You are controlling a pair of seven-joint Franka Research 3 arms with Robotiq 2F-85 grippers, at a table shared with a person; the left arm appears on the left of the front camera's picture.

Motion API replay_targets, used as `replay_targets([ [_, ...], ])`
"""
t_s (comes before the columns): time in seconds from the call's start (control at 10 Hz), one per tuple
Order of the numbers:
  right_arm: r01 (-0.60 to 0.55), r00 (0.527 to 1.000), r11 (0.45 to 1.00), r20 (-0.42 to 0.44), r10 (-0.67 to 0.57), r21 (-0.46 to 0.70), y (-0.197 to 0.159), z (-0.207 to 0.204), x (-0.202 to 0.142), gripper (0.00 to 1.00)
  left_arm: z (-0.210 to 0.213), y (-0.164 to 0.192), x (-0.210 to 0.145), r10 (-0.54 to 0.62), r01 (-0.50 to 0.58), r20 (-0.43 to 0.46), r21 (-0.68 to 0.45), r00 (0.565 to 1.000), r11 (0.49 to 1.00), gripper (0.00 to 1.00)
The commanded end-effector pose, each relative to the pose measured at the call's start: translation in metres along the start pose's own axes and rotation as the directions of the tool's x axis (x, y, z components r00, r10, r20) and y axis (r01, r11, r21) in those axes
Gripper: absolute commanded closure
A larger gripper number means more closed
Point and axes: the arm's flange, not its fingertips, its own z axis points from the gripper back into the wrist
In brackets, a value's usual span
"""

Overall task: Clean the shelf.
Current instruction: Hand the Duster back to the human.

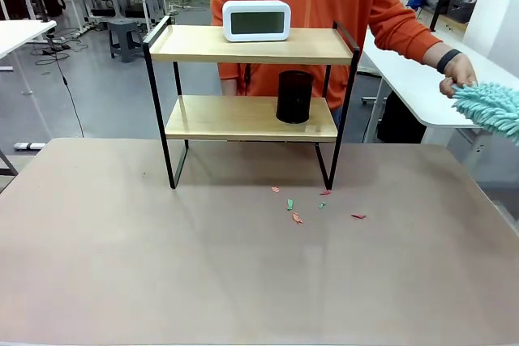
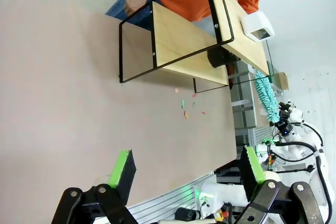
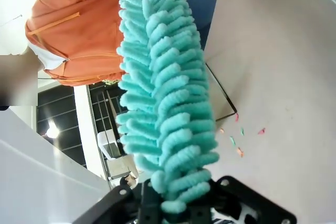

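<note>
Right gripper (image 3: 176, 211): you had its fingers pinching the teal duster (image 3: 165, 87), ready for the shelf (image 1: 251, 44).
Left gripper (image 2: 186, 174): fingers spread, idle.

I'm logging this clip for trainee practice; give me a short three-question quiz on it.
1. True or false: the clock stands on the top board of the shelf.
2. What does the right gripper hold? A) duster B) cup C) nothing
3. Fill in: the paper scraps lie on the ___ in front of the shelf.

Key: 1 true; 2 A, the teal duster; 3 table.
</note>
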Motion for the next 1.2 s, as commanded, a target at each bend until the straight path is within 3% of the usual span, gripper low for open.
replay_targets([
  [0.0, -0.015, 1.0, 1.0, -0.002, 0.015, 0.008, -0.001, 0.0, 0.0, 1.0, 0.003, -0.001, 0.001, 0.001, -0.001, -0.006, -0.002, 1.0, 1.0, 0.0],
  [0.3, -0.015, 1.0, 1.0, -0.002, 0.015, 0.008, -0.001, 0.0, 0.0, 1.0, 0.003, -0.001, 0.001, 0.001, -0.001, -0.006, -0.002, 1.0, 1.0, 0.0],
  [0.4, -0.001, 1.0, 1.0, -0.002, 0.001, 0.0, 0.0, -0.001, 0.0, 0.74, 0.003, -0.001, 0.001, 0.001, -0.001, -0.006, -0.002, 1.0, 1.0, 0.0],
  [0.5, -0.022, 0.999, 1.0, -0.035, 0.022, -0.001, 0.002, -0.002, -0.003, 0.28, 0.003, -0.001, 0.001, 0.001, -0.001, -0.006, -0.002, 1.0, 1.0, 0.0],
  [0.6, -0.03, 0.998, 0.999, -0.054, 0.031, 0.011, 0.003, -0.004, -0.005, 0.18, 0.003, -0.001, 0.001, 0.001, -0.001, -0.006, -0.002, 1.0, 1.0, 0.0],
  [0.7, -0.04, 0.997, 0.999, -0.07, 0.041, 0.018, 0.005, -0.005, -0.008, 0.0, 0.003, -0.001, 0.001, 0.001, -0.001, -0.006, -0.002, 1.0, 1.0, 0.0],
  [1.1, -0.115, 0.977, 0.991, -0.172, 0.126, 0.072, 0.024, -0.013, -0.039, 0.0, 0.003, -0.001, 0.001, 0.001, -0.001, -0.006, -0.002, 1.0, 1.0, 0.0],
])
